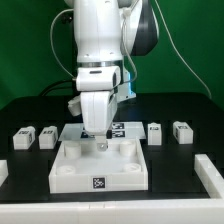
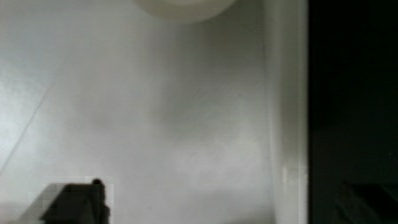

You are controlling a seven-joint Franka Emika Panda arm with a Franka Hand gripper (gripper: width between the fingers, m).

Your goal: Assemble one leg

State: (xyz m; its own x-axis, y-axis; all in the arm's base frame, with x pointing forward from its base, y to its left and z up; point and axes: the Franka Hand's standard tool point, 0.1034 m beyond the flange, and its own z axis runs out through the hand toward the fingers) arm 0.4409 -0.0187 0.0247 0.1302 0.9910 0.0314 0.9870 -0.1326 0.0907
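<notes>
Several legs lie on the black table, small white blocks with tags: two on the exterior view's left [image 1: 22, 137] [image 1: 47, 137] and two on its right [image 1: 155, 132] [image 1: 181, 131]. My gripper [image 1: 99, 140] points straight down over the far part of the large white square panel [image 1: 75, 172], close to its surface. In the wrist view my gripper [image 2: 214, 205] is open, with the panel's raised rim between the dark fingertips [image 2: 75, 200]. That view shows the bare panel top [image 2: 160, 120], one round corner socket [image 2: 187, 8] and the raised rim [image 2: 285, 100]. No leg shows there.
The marker board [image 1: 124, 128] lies behind the panel, partly hidden by the arm. White parts sit at the front right [image 1: 210, 175] and front left edge [image 1: 3, 170]. Black table [image 2: 356, 90] lies beyond the panel's rim.
</notes>
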